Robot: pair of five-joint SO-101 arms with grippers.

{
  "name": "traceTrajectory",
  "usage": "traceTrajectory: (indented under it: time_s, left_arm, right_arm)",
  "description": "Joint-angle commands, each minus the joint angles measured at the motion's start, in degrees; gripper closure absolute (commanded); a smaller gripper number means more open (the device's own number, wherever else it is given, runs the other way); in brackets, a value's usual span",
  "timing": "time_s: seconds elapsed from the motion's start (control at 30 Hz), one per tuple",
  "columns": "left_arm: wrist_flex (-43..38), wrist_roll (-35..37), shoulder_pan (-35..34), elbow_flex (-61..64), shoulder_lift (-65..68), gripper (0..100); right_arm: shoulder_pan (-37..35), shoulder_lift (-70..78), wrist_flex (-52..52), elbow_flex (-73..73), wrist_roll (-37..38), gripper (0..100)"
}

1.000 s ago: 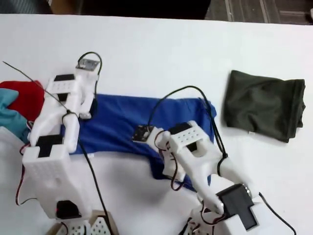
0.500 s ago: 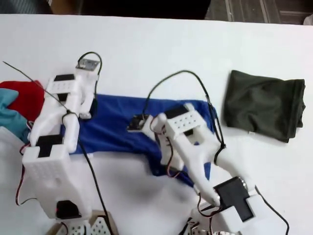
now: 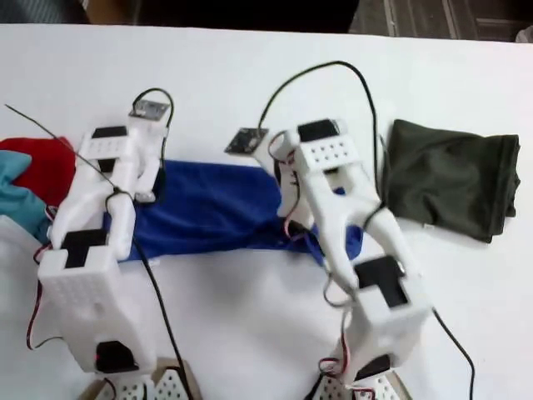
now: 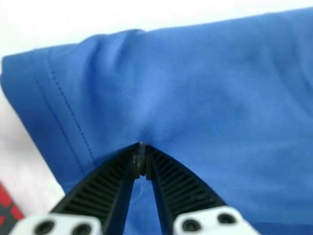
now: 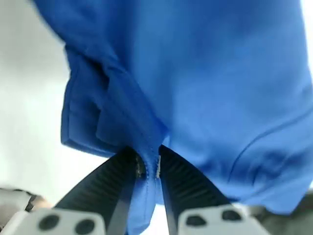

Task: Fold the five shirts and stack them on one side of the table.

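Note:
A blue shirt (image 3: pixel 212 208) lies stretched across the middle of the white table (image 3: pixel 250 75). My left gripper (image 4: pixel 141 164) is shut on the blue shirt (image 4: pixel 205 93) near its stitched hem, at the shirt's left end in the high view. My right gripper (image 5: pixel 147 169) is shut on a bunched fold of the blue shirt (image 5: pixel 215 78) and holds that edge up over the shirt's right part. A folded dark green shirt (image 3: pixel 450 177) rests at the right of the table. Red (image 3: pixel 42 167) and teal (image 3: pixel 12 196) shirts lie bunched at the left edge.
Black cables loop over both white arms (image 3: pixel 350 242). A thin black wire (image 3: pixel 46 133) crosses the table beside the red shirt. Bare white table stretches along the far side and between the arm bases at the near edge.
My right arm has swung away from the near edge toward the far side, carrying the blue shirt's lower right part up and over. The left arm has stayed still.

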Motion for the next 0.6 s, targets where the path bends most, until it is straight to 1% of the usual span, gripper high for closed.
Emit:
traceTrajectory:
  time_s: [0.0, 0.1, 0.23, 0.3, 0.43, 0.47, 0.57]
  left_arm:
    - [-1.41, 0.35, 0.26, -0.92, 0.35, 98]
    - [-1.41, 0.26, 0.26, -0.92, 0.35, 98]
    - [-1.41, 0.26, 0.26, -0.92, 0.35, 98]
    - [-1.41, 0.26, 0.26, -0.92, 0.35, 98]
    - [-1.41, 0.26, 0.26, -0.92, 0.35, 98]
    - [-1.41, 0.26, 0.26, -0.92, 0.35, 98]
    - [-1.41, 0.26, 0.26, -0.92, 0.35, 98]
  right_arm:
    - [0.04, 6.02, 3.47, -11.25, 0.53, 97.9]
    - [0.04, 10.42, 5.85, -18.29, 0.53, 97.8]
    - [0.13, 14.37, 6.02, -22.51, 0.44, 97.4]
    - [0.04, 15.87, 6.02, -23.21, 0.44, 93.7]
    - [0.13, 16.66, 6.02, -23.38, 0.35, 83.2]
    - [0.13, 16.57, 6.02, -23.65, 0.35, 82.5]
    - [0.66, 14.81, 6.02, -25.14, 0.09, 85.3]
